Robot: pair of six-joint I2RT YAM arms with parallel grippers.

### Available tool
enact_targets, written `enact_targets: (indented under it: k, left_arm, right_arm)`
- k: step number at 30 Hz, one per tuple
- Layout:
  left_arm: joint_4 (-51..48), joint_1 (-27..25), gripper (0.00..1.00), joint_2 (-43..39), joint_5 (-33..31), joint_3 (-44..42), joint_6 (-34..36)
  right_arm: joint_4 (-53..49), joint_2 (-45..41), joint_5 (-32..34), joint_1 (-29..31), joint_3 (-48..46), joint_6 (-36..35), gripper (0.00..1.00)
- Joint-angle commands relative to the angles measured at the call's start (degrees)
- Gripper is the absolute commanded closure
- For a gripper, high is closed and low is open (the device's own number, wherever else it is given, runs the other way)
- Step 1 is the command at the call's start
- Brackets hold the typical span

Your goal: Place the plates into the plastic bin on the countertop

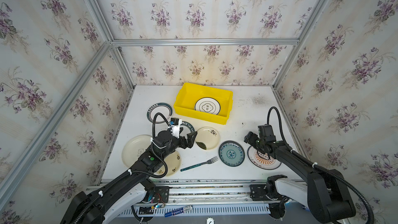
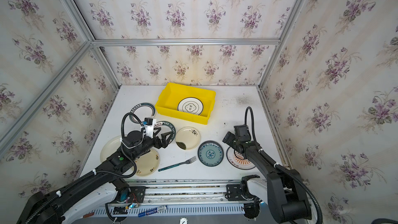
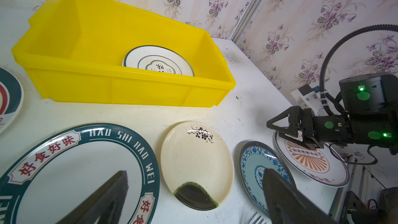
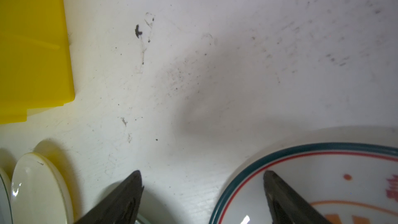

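The yellow plastic bin (image 1: pixel 200 116) stands at the back of the white countertop (image 1: pixel 247 108) with one white plate (image 1: pixel 207 106) lying in it. Several plates lie in front: a teal-rimmed lettered plate (image 3: pixel 64 169), a cream plate with a dark leaf (image 1: pixel 207 137), a teal patterned plate (image 1: pixel 231 153), an orange sunburst plate (image 1: pixel 263 162), two cream plates (image 1: pixel 135 149) and another teal-rimmed plate (image 1: pixel 159 113). My left gripper (image 1: pixel 187 134) hovers open above the lettered and leaf plates. My right gripper (image 4: pixel 202 174) is open and empty, with one finger over the sunburst plate's rim (image 4: pixel 280 154).
A glittery teal-handled fork (image 1: pixel 199 164) lies near the front, between the cream plate and the teal patterned one. Floral walls with aluminium rails close the countertop on three sides. A dark speckled patch (image 1: pixel 258 100) marks the countertop right of the bin.
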Motion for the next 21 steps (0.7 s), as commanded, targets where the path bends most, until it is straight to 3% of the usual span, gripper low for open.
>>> enact_targets:
  k: [1, 11, 17, 21]
  left_arm:
    - [1.8, 0.1, 0.00, 0.3, 0.0, 0.4, 0.0]
    - [1.4, 0.1, 0.00, 0.0, -0.7, 0.5, 0.4]
    - [1.1, 0.1, 0.00, -0.1, -1.5, 0.5, 0.7]
    - [0.9, 0.1, 0.00, 0.2, -1.4, 0.6, 0.7]
  right_arm:
    - [-1.1, 2.9, -2.2, 0.1, 0.5, 1.1, 0.10]
    - [1.9, 13.2, -3.0, 0.0, 7.7, -1.8, 0.10]
    - [-1.6, 11.3, -1.9, -0.9, 11.2, -4.7, 0.10]
    - [-3.0, 9.0, -7.3, -6.5, 11.2, -5.5, 0.09]
